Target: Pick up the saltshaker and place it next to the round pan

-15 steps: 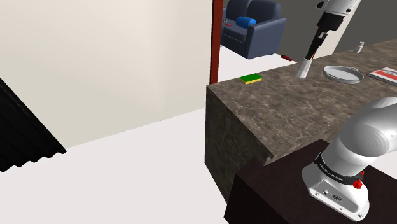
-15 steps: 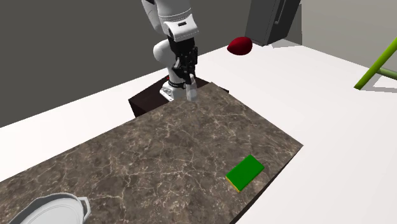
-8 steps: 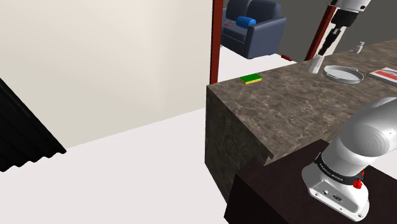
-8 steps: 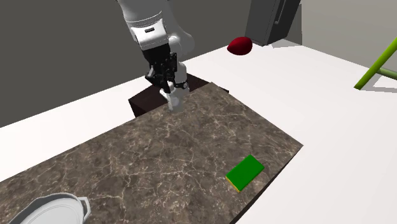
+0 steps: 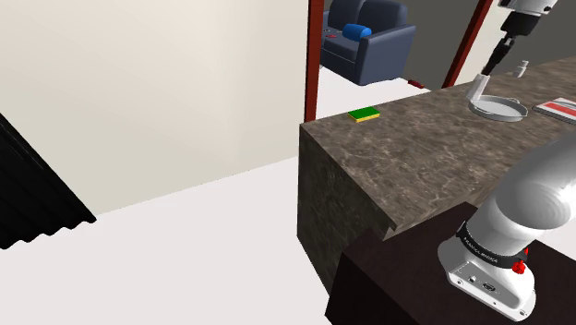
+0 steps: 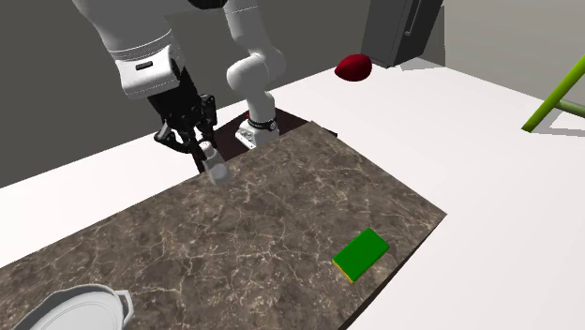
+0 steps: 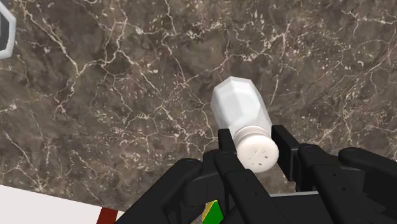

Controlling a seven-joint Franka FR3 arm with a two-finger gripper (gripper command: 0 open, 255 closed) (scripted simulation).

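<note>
The saltshaker (image 7: 236,105) is pinched at its cap end between the 2 fingers of the gripper (image 7: 254,141) and is held above the marbled counter (image 7: 114,95). Its long axis runs forward along the fingers. The round pan (image 7: 5,32) lies aside, apart from it; a sideways approach and a lowering are judged to be needed.

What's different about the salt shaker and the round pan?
The saltshaker is tall and narrow; the round pan is wide and shallow. The saltshaker is clasped in the gripper; the round pan sits by itself on the marbled countertop. The saltshaker has a holed cap; the round pan has a handle at its rim. Both look pale whitish-grey.
</note>
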